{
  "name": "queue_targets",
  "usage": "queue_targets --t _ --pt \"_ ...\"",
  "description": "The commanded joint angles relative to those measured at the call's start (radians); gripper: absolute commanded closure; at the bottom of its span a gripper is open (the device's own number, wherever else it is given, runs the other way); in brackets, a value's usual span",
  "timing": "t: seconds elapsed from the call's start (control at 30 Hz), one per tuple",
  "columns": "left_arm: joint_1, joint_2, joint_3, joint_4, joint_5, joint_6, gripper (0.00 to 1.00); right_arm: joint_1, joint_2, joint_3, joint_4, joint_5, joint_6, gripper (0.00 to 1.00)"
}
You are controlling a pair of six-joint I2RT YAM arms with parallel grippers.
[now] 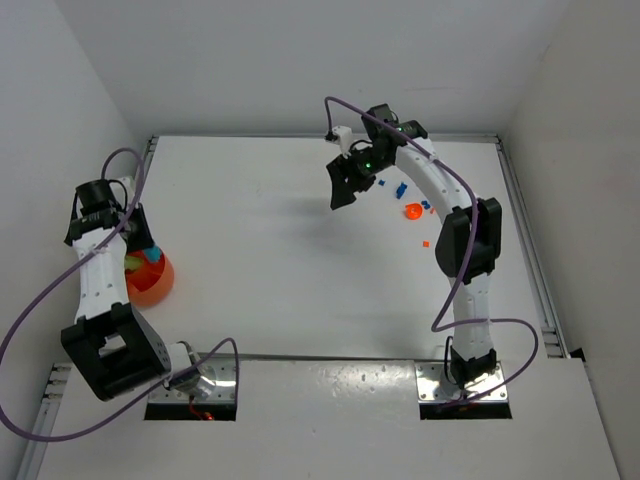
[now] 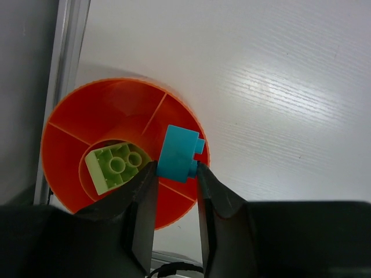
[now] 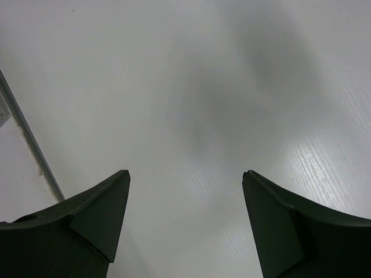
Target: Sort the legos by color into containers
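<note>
- While the left pincer [image 2: 175, 167] pinches a cyan brick [image 2: 179, 152] between its two dark fingertips, it hangs directly above the orange bowl [image 2: 130, 101]. The jaws are only partly closed, because the brick between them keeps them apart.
- The brick is held by its lower end, so most of it sticks out beyond the fingertips, tilted a little, with its studs pointing away from the bowl's middle. I think this grip leaves the brick free to fall when the jaws spread.
- The cyan brick stands over the bowl's rim side, not over its centre. Whether it touches the bowl I cannot tell; from the wrist view it seems to be above it.
- Inside the bowl, in the round middle part, a light green brick [image 2: 115, 166] lies with its hollow underside up, just beside the left fingertip.
- Thin ribs divide the ring around this middle part into sections. In my judgement the cyan brick is aimed at one of these sections, to keep the colours apart.
- The bowl stands on the white tabletop [image 2: 278, 87] near its left edge, close to the left arm's base.
- The right pincer [image 1: 345, 185] is well apart from the bowl, at the far side of the tabletop. Its jaws are spread wide and hold nothing; its own camera shows only bare tabletop between them.
- The loose legos [image 1: 400, 188], blue and orange bits, lie well away from the bowl, just beside the right pincer. Probably it waits there to take one of them.
</note>
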Motion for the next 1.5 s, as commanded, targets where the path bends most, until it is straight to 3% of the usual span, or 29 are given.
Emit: queue_targets --t 0.0,0.13,0.17,0.3,0.37,0.57,0.7,0.87,1.07,1.2,1.47 --pt "0.002 0.003 -0.004 0.022 0.008 0.025 0.65 -0.011 -0.004 0.012 0.003 0.023 -0.019 0.21" --pt "0.002 0.003 0.007 0.022 0.008 0.034 0.49 -0.029 -0.004 0.003 0.024 0.069 -0.019 0.21" --pt "0.002 0.003 0.016 0.013 0.008 0.034 0.39 -0.046 -0.004 0.003 0.041 0.084 0.011 0.21" --pt "0.002 -0.02 0.082 0.013 0.122 0.057 0.24 -0.128 -0.004 0.003 0.07 0.172 0.059 0.23" --pt "-0.01 -0.029 0.128 0.013 0.171 0.057 0.24 -0.2 -0.004 -0.007 0.081 0.202 0.071 0.27" --pt "-0.185 -0.006 0.381 0.013 0.214 0.048 0.23 -0.378 -0.004 -0.073 0.144 0.356 0.101 0.35" --pt "-0.348 0.038 0.476 0.013 0.15 0.039 0.22 -0.469 0.034 -0.082 0.188 0.434 0.101 0.38" --pt "-0.471 0.107 0.535 0.013 0.067 0.039 0.22 -0.501 0.133 0.015 0.202 0.497 0.101 0.39" --pt "-0.528 0.153 0.578 0.004 0.033 0.03 0.19 -0.501 0.19 -0.007 0.211 0.509 0.128 0.39" --pt "-0.538 0.163 0.569 0.004 0.005 0.039 0.19 -0.501 0.19 -0.057 0.225 0.509 0.182 0.33" --pt "-0.538 0.181 0.559 0.004 -0.004 0.03 0.19 -0.492 0.232 -0.017 0.234 0.509 0.214 0.3"
